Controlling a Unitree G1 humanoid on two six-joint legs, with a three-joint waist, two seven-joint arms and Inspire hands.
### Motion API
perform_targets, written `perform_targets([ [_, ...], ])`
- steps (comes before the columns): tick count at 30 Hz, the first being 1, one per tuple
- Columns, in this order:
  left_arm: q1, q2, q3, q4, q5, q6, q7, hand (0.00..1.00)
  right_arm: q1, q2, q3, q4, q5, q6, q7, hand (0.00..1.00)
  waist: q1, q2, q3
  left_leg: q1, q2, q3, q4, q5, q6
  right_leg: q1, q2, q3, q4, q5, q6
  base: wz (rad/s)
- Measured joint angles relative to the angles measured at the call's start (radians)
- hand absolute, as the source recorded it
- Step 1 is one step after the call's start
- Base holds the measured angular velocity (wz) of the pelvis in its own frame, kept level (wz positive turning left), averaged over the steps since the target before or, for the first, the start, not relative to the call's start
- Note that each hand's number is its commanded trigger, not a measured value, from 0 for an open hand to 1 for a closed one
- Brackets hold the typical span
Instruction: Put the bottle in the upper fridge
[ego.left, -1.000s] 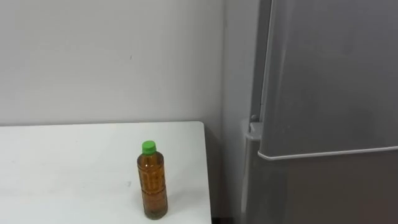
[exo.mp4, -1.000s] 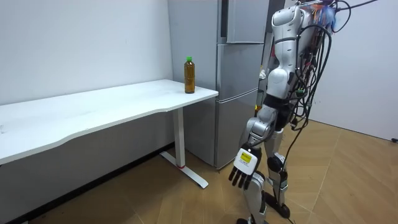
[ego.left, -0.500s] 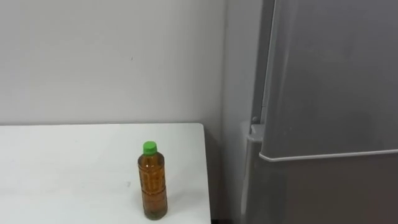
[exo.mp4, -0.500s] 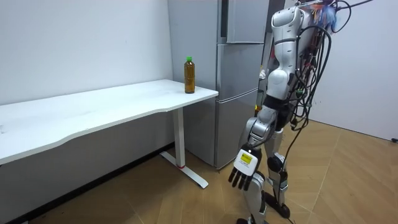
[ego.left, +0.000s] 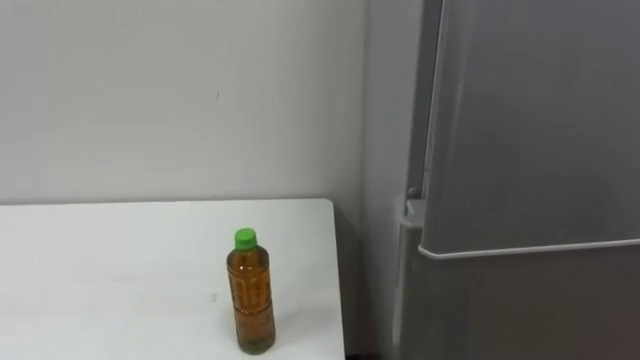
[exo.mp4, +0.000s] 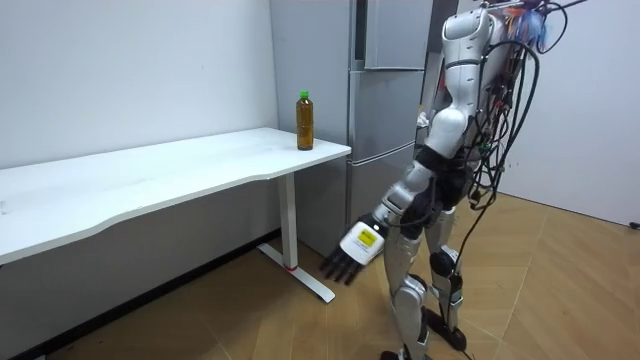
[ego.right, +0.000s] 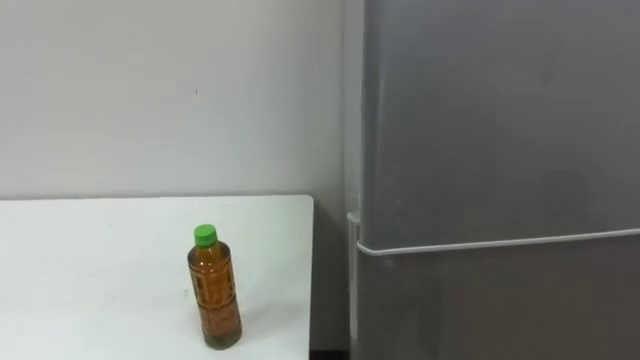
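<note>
The bottle (ego.left: 251, 300) stands upright on the counter (ego.left: 100, 270), with the left hand (exo.mp4: 355, 250), fingers straight, spread and empty, well below and short of the bottle.

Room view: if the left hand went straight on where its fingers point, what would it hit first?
Probably the floor. The left hand points its straight fingers down toward the table's foot; depth is unclear, so it might meet that foot first.

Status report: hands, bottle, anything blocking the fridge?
Left hand open, empty, held low. Bottle upright on table, near the fridge-side edge, untouched. Upper fridge door shut.
</note>
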Motion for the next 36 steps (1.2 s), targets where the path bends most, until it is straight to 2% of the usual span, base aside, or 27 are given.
perform_targets([
  [3, -0.002, 0.0, 0.014, -0.053, -0.02, -0.038, 0.011, 0.0, 0.013, -0.001, -0.022, -0.02, -0.026, -0.004, 0.0, 0.0, -0.001, 0.005, -0.0033, 0.002, -0.002, 0.0, -0.002, 0.001, 0.0, -0.001, -0.002, -0.003, -0.001, -0.001, 0.001, 0.0],
  [5, 0.0, -0.002, 0.014, -0.087, -0.021, -0.041, 0.019, 0.0, 0.02, -0.001, -0.035, -0.022, -0.034, -0.012, 0.002, 0.0, 0.0, 0.004, -0.0055, 0.005, -0.004, 0.0, -0.002, 0.001, 0.0, -0.001, -0.003, -0.002, -0.003, -0.001, 0.002, 0.0],
  [6, 0.002, -0.003, 0.014, -0.116, -0.025, -0.041, 0.024, 0.0, 0.029, -0.002, -0.039, -0.024, -0.036, -0.015, 0.001, 0.0, 0.002, 0.008, -0.0091, 0.005, -0.006, 0.0, -0.002, 0.001, 0.0, -0.001, -0.004, -0.002, -0.003, -0.001, 0.002, 0.0],
  [10, -0.002, 0.001, 0.02, -0.195, -0.059, -0.048, 0.039, 0.0, 0.04, -0.005, -0.041, -0.048, -0.061, -0.02, 0.002, 0.0, 0.007, 0.003, -0.0082, 0.016, -0.006, 0.0, -0.005, 0.001, 0.0, 0.006, -0.004, -0.001, 0.0, -0.001, 0.002, 0.0],
  [14, -0.017, 0.002, 0.02, -0.261, -0.058, -0.081, 0.048, 0.0, 0.04, -0.004, -0.059, -0.055, -0.1, -0.026, 0.005, 0.0, 0.005, 0.003, -0.0068, 0.017, -0.006, 0.0, -0.008, 0.001, 0.0, 0.006, -0.005, 0.001, -0.001, 0.0, 0.003, 0.0],
  [15, -0.023, 0.002, 0.02, -0.276, -0.058, -0.09, 0.05, 0.0, 0.039, -0.003, -0.064, -0.055, -0.114, -0.031, 0.004, 0.0, 0.005, 0.009, -0.0074, 0.017, -0.006, 0.0, -0.007, 0.001, 0.0, 0.006, -0.005, 0.001, -0.001, 0.0, 0.003, 0.0],
  [16, -0.024, 0.001, 0.02, -0.29, -0.058, -0.09, 0.054, 0.0, 0.039, -0.003, -0.065, -0.057, -0.116, -0.034, 0.004, 0.0, 0.004, 0.003, -0.0067, 0.017, -0.006, 0.0, -0.006, 0.001, 0.0, 0.005, -0.005, 0.002, 0.0, 0.0, 0.003, 0.0],
  [17, -0.023, 0.0, 0.02, -0.34, -0.06, -0.09, 0.065, 0.0, 0.041, -0.002, -0.064, -0.064, -0.118, -0.036, 0.004, 0.0, 0.003, 0.007, -0.0086, 0.016, -0.006, 0.0, -0.006, 0.001, 0.0, 0.004, -0.005, 0.002, 0.002, 0.0, 0.003, 0.0],
  [20, -0.022, 0.0, 0.02, -0.495, -0.058, -0.1, 0.087, 0.0, 0.043, -0.002, -0.067, -0.064, -0.139, -0.036, 0.003, 0.0, 0.011, 0.001, -0.0045, 0.017, -0.005, 0.003, -0.008, 0.001, 0.001, -0.006, -0.007, 0.008, 0.017, 0.0, 0.003, -0.05],
  [21, -0.023, 0.0, 0.027, -0.555, -0.057, -0.103, 0.095, 0.0, 0.036, 0.002, -0.076, -0.063, -0.157, -0.036, 0.003, 0.0, 0.013, 0.002, -0.0078, 0.015, -0.006, 0.007, -0.01, 0.002, 0.002, -0.013, -0.007, 0.014, 0.019, 0.0, 0.003, -0.11],
  [24, -0.032, 0.003, 0.053, -0.709, -0.059, -0.108, 0.107, 0.0, 0.034, 0.008, -0.077, -0.058, -0.168, -0.037, 0.003, 0.0, 0.013, 0.001, -0.006, 0.018, -0.006, 0.008, -0.016, 0.004, 0.005, -0.005, -0.008, 0.013, 0.017, 0.0, 0.003, -0.03],
  [28, -0.052, 0.003, 0.077, -0.855, -0.059, -0.108, 0.126, 0.0, 0.038, 0.011, -0.075, -0.057, -0.146, -0.037, 0.002, 0.0, 0.015, 0.001, -0.0066, 0.02, -0.007, 0.005, -0.014, 0.004, 0.005, -0.002, -0.008, 0.012, 0.016, 0.0, 0.003, 0.01],
  [30, -0.063, 0.003, 0.097, -0.966, -0.059, -0.108, 0.136, 0.0, 0.039, 0.012, -0.078, -0.064, -0.149, -0.036, 0.0, 0.0, 0.011, -0.001, -0.0077, 0.015, -0.007, 0.001, -0.011, 0.004, 0.005, -0.004, -0.008, 0.008, 0.016, 0.0, 0.003, 0.05],
  [36, -0.133, 0.002, 0.111, -1.121, -0.059, -0.108, 0.127, 0.0, 0.028, 0.018, -0.076, -0.062, -0.142, -0.036, 0.003, 0.0, -0.004, 0.011, -0.0056, 0.019, -0.009, -0.004, -0.009, 0.004, 0.005, 0.004, -0.008, 0.005, 0.012, 0.0, 0.003, 0.02],
])
